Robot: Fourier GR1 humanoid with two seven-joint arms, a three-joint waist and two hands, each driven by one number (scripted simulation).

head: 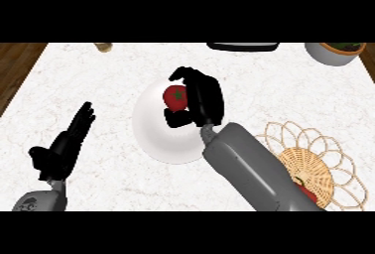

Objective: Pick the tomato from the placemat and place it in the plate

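Right forearm [253, 168] hides placemat [322, 158] part; right hand [201, 99] half-covers tomato [176, 96].

Tomato [175, 96]: red w/ green stem spot. Plate [157, 134]: plain white. Placemat [322, 166]: tan woven centre, pale looped openwork border. Counter [110, 74]: white, faint grey-beige marbling; dark brown wood seen at edges. Both hands, right hand [201, 96] & left hand [64, 144]: black; forearms grey. Bowl [333, 52] at top right: white, green contents.
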